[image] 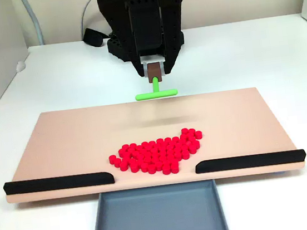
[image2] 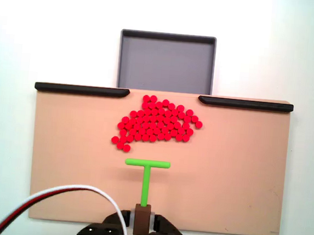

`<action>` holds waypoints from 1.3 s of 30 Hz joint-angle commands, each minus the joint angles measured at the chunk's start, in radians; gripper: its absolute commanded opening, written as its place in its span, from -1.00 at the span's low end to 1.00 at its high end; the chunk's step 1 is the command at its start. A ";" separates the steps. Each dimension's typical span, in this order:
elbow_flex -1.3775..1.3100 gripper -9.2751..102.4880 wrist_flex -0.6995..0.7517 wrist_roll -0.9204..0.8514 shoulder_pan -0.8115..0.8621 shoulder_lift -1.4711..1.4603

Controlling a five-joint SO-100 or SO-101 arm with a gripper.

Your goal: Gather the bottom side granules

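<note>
In the fixed view from above, the board [image2: 70, 165] is seen as a tan rectangular plate with two black rails along its far edge, the left rail [image2: 81, 89] and the right rail [image2: 245, 104], and a gap is left between them. Beyond that gap, at twelve o'clock, the grey tray [image2: 166, 63] is placed.

The granules [image2: 156, 123] are found massed in one red patch just short of the gap, slightly left of centre. A thin tail is noted trailing toward seven o'clock of the patch; on the right, a few pellets sit close below the inner end of the right rail.

The green T-shaped pusher [image2: 147, 174] is positioned at six o'clock of the patch, its crossbar near the tail but not touching it. Its stem is clamped at the lower end in the gripper [image2: 143, 215], the jaws being closed on a brown block fitted round the stem.

Risks are judged as follows. The crossbar is narrower than the patch, so pellets may be shed round both ends of it if a straight push is made. Pellets on the right may be driven against the right rail and lodged there. If the blade is carried too high, pellets may be passed over.
</note>
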 commanded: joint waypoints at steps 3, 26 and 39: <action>-0.020 -0.84 0.003 -0.017 0.029 -0.002; -0.031 -0.84 0.003 -0.017 0.029 0.002; -0.021 -0.84 0.003 -0.017 0.026 0.023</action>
